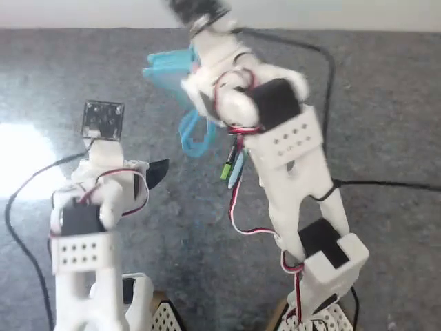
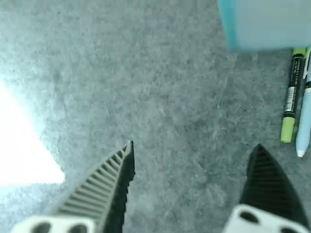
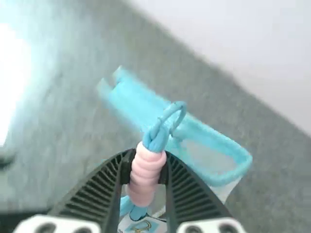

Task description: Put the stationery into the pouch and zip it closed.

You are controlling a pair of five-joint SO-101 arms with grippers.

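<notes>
Left gripper (image 2: 193, 148): I read its jaws as released, spread wide with nothing between them, over bare table.
Right gripper (image 3: 144, 158): I read it as clenched on the pink pull (image 3: 144, 175), one ribbed finger on each side.
Pink pull: a ribbed, bead-like piece. A blue cord loop (image 3: 168, 122) rises from its top and ties it to the pouch.
Pouch (image 1: 165, 72): light blue, hanging in the air from the pull in the right gripper. Its mouth gapes open, so the zip is not closed.
Blue strap (image 1: 195, 135): loops down from the pouch towards the pens.
Green pen (image 2: 292, 96): lies on the table outside the pouch, just beside its edge.
Light-blue pen (image 2: 303, 114): lies alongside the green pen, parallel and nearly touching. From above, both sit partly under the right arm.
Table (image 1: 386, 103): grey, speckled surface.
</notes>
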